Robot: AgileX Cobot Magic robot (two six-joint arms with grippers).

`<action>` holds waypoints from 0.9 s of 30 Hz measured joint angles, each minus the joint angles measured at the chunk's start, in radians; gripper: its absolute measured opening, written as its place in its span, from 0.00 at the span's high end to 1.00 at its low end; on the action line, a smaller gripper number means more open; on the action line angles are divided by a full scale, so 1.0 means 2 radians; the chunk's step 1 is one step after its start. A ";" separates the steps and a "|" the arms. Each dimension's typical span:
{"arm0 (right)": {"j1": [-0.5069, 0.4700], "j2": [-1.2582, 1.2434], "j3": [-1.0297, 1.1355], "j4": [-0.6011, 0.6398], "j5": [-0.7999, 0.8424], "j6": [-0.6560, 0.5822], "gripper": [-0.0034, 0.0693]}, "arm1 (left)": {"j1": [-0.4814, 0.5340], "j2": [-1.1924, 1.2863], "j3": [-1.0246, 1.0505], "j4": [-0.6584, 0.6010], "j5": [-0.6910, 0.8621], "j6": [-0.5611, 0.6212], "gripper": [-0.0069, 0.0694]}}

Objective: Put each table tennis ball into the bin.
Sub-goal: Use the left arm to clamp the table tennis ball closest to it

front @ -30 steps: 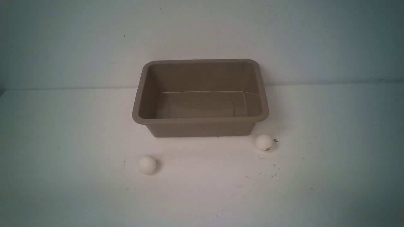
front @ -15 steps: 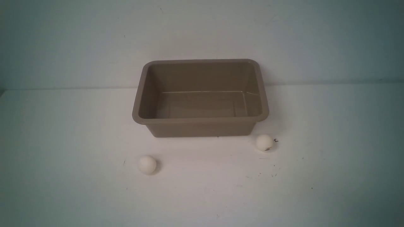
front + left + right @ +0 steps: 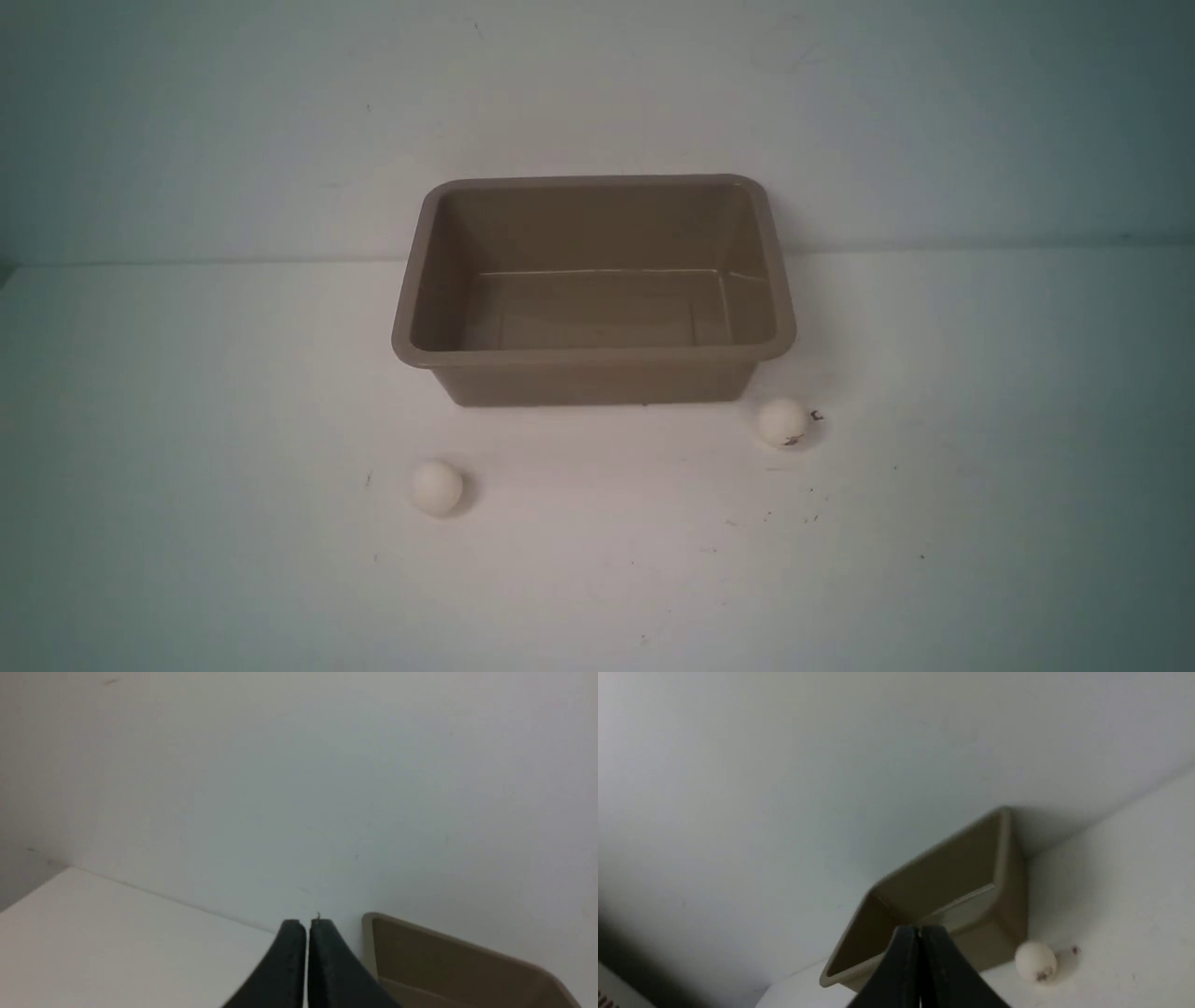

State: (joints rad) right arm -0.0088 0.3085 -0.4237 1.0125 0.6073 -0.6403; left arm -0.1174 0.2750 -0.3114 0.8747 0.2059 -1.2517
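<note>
Front: bin (image 3: 594, 355) empty, 0 of 2 done; left ball (image 3: 436, 486) near its front-left corner, right ball (image 3: 782, 421) just beside front-right corner, both on table (image 3: 187, 467). L wrist: my left gripper (image 3: 307, 926) pinched closed, empty. R wrist: right gripper (image 3: 919, 931) same.

A plain white wall (image 3: 597, 84) meets a white table (image 3: 187, 467) — dim, bluish corners.

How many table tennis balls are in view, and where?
2. The left ball lies on the table before the bin's left front corner; the right ball sits by its right front corner. None shows inside.
</note>
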 joint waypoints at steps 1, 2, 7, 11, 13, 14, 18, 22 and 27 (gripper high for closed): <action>0.000 0.012 -0.010 -0.016 0.007 -0.002 0.97 | -0.020 0.028 -0.015 0.007 0.001 0.001 0.91; 0.000 0.025 -0.019 -0.027 0.017 -0.003 0.97 | -0.034 0.051 -0.026 0.010 0.001 0.004 0.91; 0.000 0.168 -0.139 -0.136 0.071 -0.016 0.97 | -0.159 0.193 -0.071 0.010 0.037 0.052 0.91; 0.000 0.268 -0.210 -0.160 0.091 -0.021 0.97 | -0.281 0.327 -0.106 -0.021 0.163 0.135 0.91; 0.000 0.302 -0.230 -0.163 0.103 -0.021 0.97 | -0.317 0.373 -0.127 -0.030 0.213 0.168 0.91; 0.000 0.317 -0.237 -0.163 0.109 -0.023 0.97 | -0.328 0.394 -0.138 -0.034 0.240 0.181 0.91; 0.000 0.369 -0.256 -0.159 0.126 -0.036 0.97 | -0.343 0.480 -0.203 -0.044 0.297 0.254 0.91; 0.000 0.407 -0.262 -0.122 0.140 -0.080 0.97 | -0.344 0.495 -0.232 -0.075 0.304 0.364 0.91; 0.000 0.418 -0.262 -0.080 0.143 -0.122 0.97 | -0.344 0.495 -0.239 -0.225 0.318 0.634 0.91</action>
State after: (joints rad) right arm -0.0088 1.1448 -0.9485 0.8515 0.8937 -0.8835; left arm -0.8059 1.2657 -0.7892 0.4238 0.8416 0.0165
